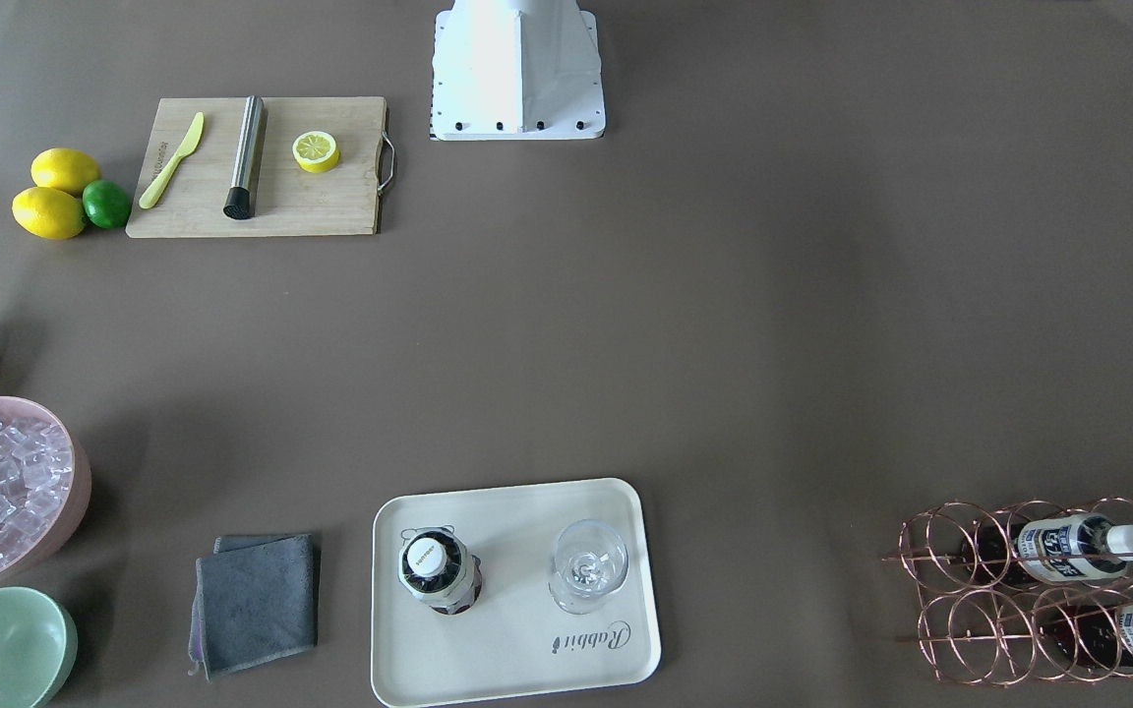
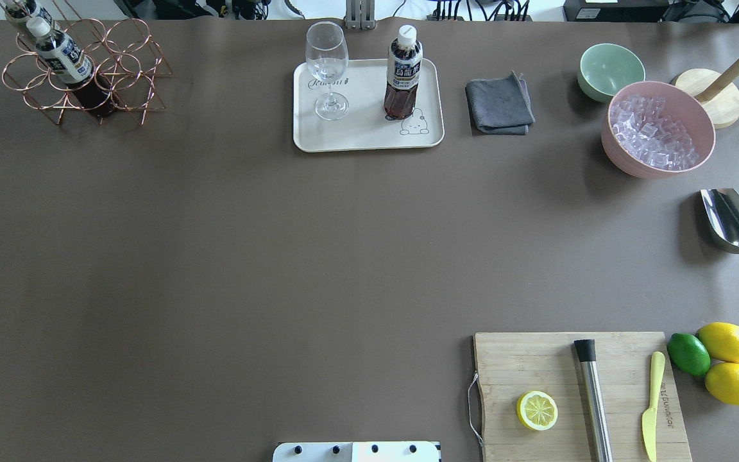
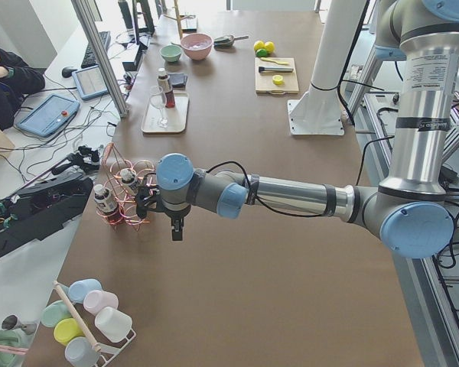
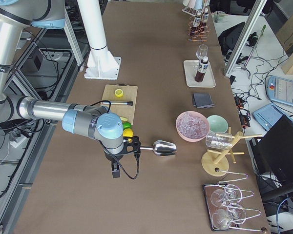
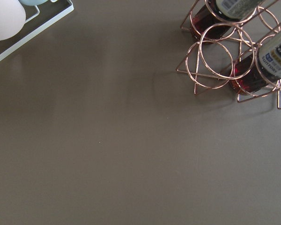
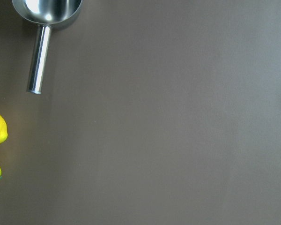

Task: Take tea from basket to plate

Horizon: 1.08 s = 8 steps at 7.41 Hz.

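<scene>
Exterior left view: the robot's near arm reaches across the table [image 2: 215, 256], its left gripper [image 3: 176, 229] hanging just beside the basket [image 3: 128, 193]. From this angle it cannot be told whether the fingers are spread or pressed together. In the exterior right view, the right gripper [image 4: 116, 170] hangs over the tabletop near the scoop [image 4: 163, 147] and the lemons [image 4: 128, 132]; its state cannot be told either.

Seen from overhead, two bottles [image 2: 65, 59] lean in the basket's wire rings at the far left corner. Well apart from them along the far edge, one tea bottle [image 2: 403, 74] stands upright on the plate [image 2: 369, 140], its base just beside the bear drawing, untouched by either arm. A wine glass [image 2: 327, 67] shares the plate, standing apart from the bottle.

Further right lie a folded grey cloth [image 2: 499, 102], a green bowl [image 2: 610, 70] and a pink bowl [image 2: 658, 128] heaped with ice. At the near right, a cutting board [image 2: 536, 362] carries a lemon half [image 2: 537, 410], a steel rod [image 2: 594, 404] and a yellow knife [image 2: 652, 410], with a lime [image 2: 689, 354] beside it.
</scene>
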{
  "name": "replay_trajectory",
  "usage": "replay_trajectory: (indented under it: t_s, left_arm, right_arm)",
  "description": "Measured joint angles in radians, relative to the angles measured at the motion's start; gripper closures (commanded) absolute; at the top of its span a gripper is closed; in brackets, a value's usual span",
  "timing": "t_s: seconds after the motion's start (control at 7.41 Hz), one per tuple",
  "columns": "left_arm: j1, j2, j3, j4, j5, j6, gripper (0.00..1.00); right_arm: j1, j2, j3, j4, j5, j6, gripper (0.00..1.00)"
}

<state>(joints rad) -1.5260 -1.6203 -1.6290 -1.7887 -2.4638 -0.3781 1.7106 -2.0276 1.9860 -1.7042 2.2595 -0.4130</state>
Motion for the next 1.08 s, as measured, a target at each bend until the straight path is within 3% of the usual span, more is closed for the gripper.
replay_trajectory:
  t_s: [0.27, 0.67, 1.08]
  left_arm:
    - [0.003, 0.025, -0.001, 0.016, 0.019, 0.108, 0.02]
    - [-0.034, 0.023, -0.028, 0.239, 0.128, 0.176, 0.02]
    - [-0.062, 0.031, -0.048, 0.301, 0.214, 0.222, 0.02]
  right_arm:
    - [0.012, -0.014, -0.004, 0.002, 0.006, -0.005, 0.01]
    - [0.014, -0.017, -0.004, 0.002, -0.001, -0.015, 0.01]
    - [0.014, -0.019, -0.002, 0.001, -0.003, -0.017, 0.01]
